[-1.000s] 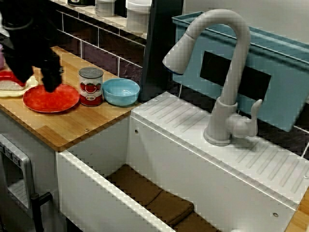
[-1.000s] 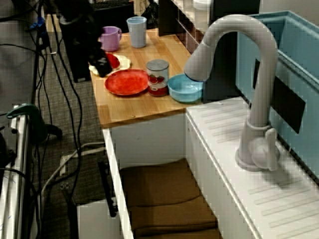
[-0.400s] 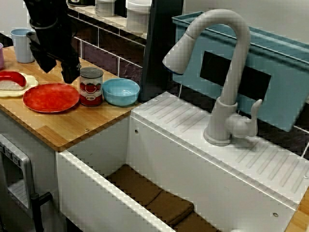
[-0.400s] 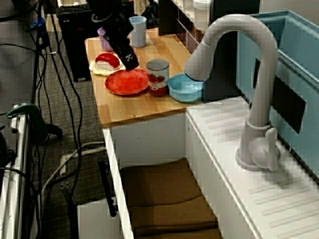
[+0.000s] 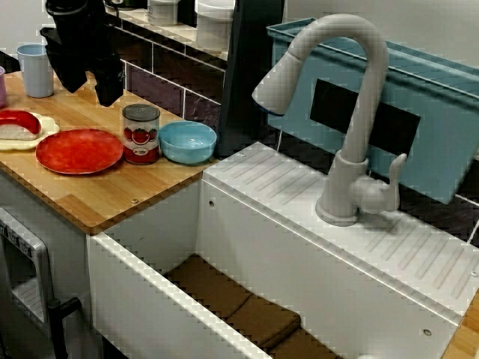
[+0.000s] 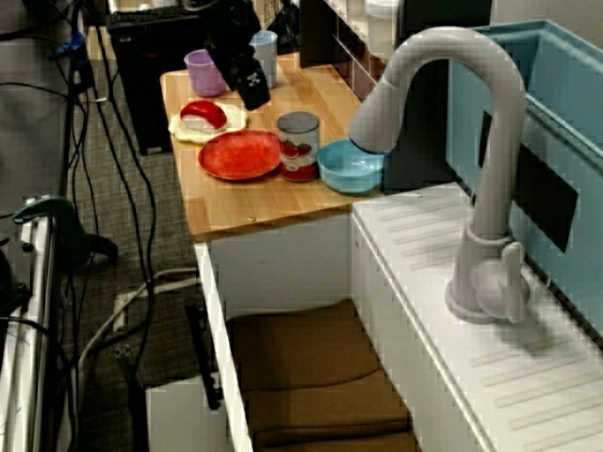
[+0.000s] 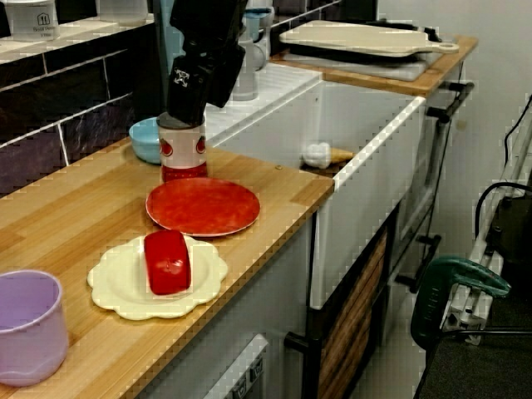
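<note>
My black gripper (image 5: 90,84) hangs above the wooden counter (image 5: 112,196), its two fingers spread and nothing between them. In the view across the sink it is above and a little left of a tomato can (image 5: 141,133). In the view along the counter the gripper (image 7: 189,100) hangs right over the can (image 7: 184,151). A red plate (image 5: 78,151) lies left of the can, and a light blue bowl (image 5: 187,141) stands to its right. In the high view over the sink the gripper (image 6: 252,91) is above the counter's back half, beyond the red plate (image 6: 240,155).
A cream scalloped plate (image 7: 125,291) carries a red block (image 7: 167,261). A purple cup (image 7: 29,324) and a pale blue cup (image 5: 35,69) stand at the counter's far end. Right of the bowl are a white sink (image 5: 224,224) and a tall faucet (image 5: 352,112).
The gripper stayed at about the same height and moved back and toward the can. The dishes and the can have not moved.
</note>
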